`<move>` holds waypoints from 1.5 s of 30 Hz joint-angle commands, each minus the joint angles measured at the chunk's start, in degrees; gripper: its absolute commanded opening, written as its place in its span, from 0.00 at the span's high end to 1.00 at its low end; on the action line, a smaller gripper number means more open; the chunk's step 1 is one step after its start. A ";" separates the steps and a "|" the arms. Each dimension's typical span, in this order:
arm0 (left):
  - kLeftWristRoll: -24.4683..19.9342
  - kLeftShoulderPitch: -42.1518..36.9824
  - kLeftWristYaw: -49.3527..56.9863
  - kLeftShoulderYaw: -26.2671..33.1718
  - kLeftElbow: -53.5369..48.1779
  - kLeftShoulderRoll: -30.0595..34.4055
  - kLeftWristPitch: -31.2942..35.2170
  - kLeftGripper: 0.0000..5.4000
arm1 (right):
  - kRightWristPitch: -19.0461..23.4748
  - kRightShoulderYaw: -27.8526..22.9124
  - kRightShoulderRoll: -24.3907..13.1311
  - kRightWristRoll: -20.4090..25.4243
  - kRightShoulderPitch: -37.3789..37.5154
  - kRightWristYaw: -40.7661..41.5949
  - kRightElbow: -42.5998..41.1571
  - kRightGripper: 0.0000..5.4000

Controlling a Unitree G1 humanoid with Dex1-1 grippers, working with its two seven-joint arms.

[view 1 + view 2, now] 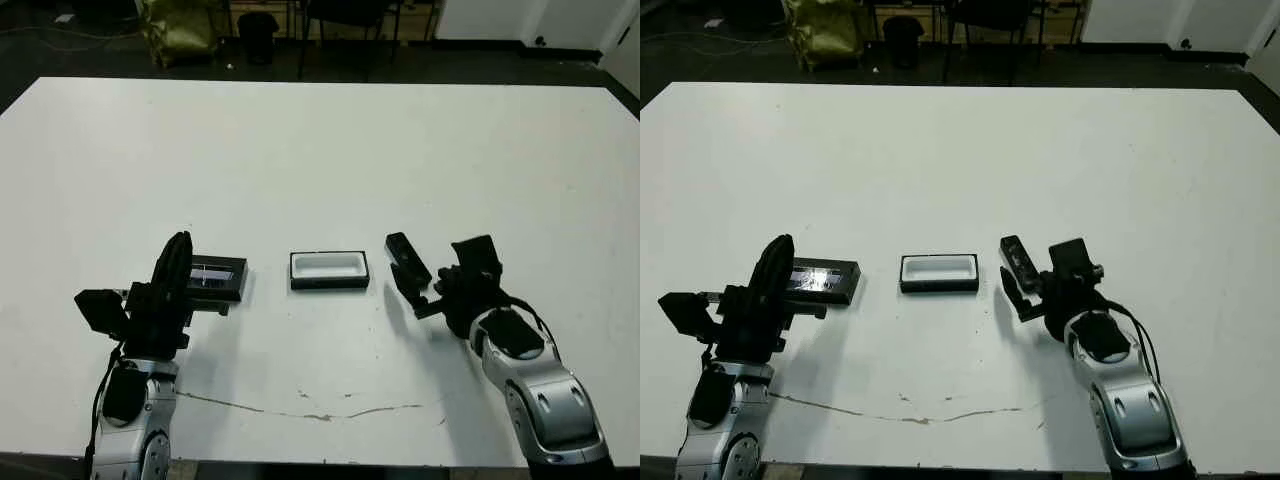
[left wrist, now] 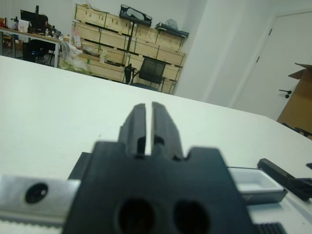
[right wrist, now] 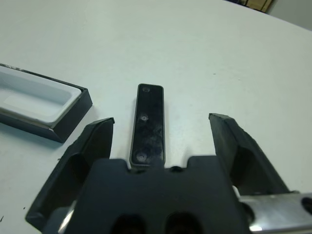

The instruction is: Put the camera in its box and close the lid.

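The camera, a slim black bar, lies flat on the table between the two spread fingers of my right gripper, which is open and not closed on it. Just left of it sits the box, a shallow black tray with a white lining, holding nothing. Further left the lid, a flat black panel with a glossy stripe, rests on the table. My left gripper hovers over the lid's near end with its fingers shut and nothing between them.
The white table stretches wide beyond the objects. A thin dark crack line runs across the near surface. Chairs and a green bag stand on the floor beyond the far edge.
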 commanded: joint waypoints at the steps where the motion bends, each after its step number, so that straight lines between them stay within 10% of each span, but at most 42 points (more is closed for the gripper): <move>1: -0.24 0.72 -0.03 0.19 0.10 0.27 1.32 1.00 | 1.61 1.25 -1.13 -1.26 -0.62 0.50 1.80 0.07; 18: 1.13 0.79 0.71 -0.17 0.25 -0.02 0.33 1.00 | 11.63 -2.48 6.26 3.95 -0.84 -0.97 6.67 0.26; 31: 0.84 0.83 1.10 -0.14 -1.43 0.25 2.11 1.00 | 9.11 -7.81 15.00 4.65 3.37 -9.43 11.91 0.78; 45: -0.03 1.32 1.42 -0.05 -3.69 0.24 5.38 1.00 | 6.38 -4.67 11.30 2.89 5.21 -7.81 8.31 0.88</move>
